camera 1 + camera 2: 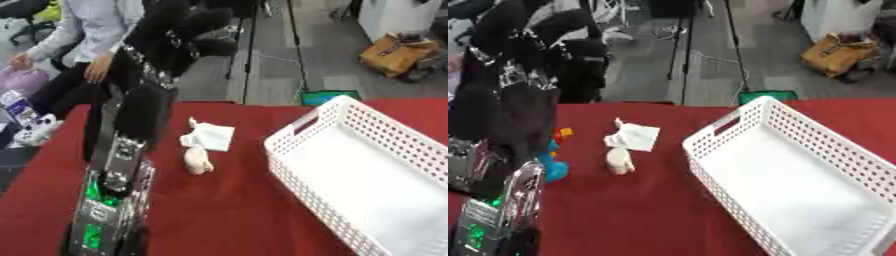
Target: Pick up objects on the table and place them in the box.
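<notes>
Right now your left arm (122, 165) fills the left side of both views, rising from the lower edge with green lights glowing on its forearm, and your left hand (179, 27) is lifted high above the table. You've got its black fingers spread wide open, and nothing shows between them (the hand is dark against a dark background, so the finer detail is lost). Your right hand shows in neither view.

Down on the red table (227, 210), a crumpled white tissue (210, 135) lies near the middle, and a small pale rounded object (198, 162) sits just in front of it, nearly touching. Both are just right of your forearm and well below the raised hand. In the right eye view, a small blue toy (555, 167) with an orange piece on top peeks out from behind the arm, left of the pale object.

Over on the right sits the white perforated box (297, 137), set at a slant with a handle cut-out in the far end wall. Nothing lies inside it, as far as its white floor shows. A gap of red cloth separates it from the tissue.
</notes>
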